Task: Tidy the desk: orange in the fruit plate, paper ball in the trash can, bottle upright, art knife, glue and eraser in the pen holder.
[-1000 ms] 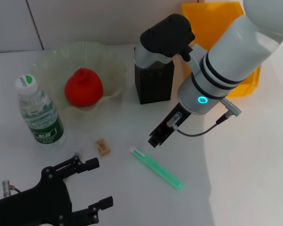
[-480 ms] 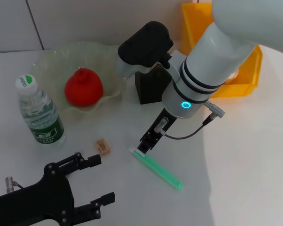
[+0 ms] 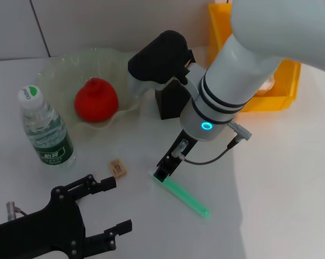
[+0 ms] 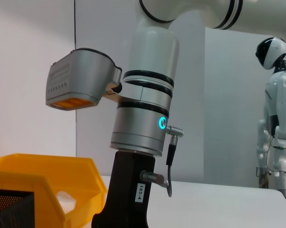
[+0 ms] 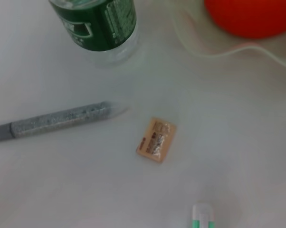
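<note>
Green art knife (image 3: 181,193) is lying flat w/ right gripper (image 3: 163,174) hanging over its white end, claw state unclear; eraser (image 3: 118,168) sitting nearby, left gripper (image 3: 108,208) resting spread.

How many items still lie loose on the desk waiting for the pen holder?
3. The eraser lies near the bottle; the green knife lies under the right hand; a grey glue pen shows only in the right wrist view. Others may be hidden.
</note>
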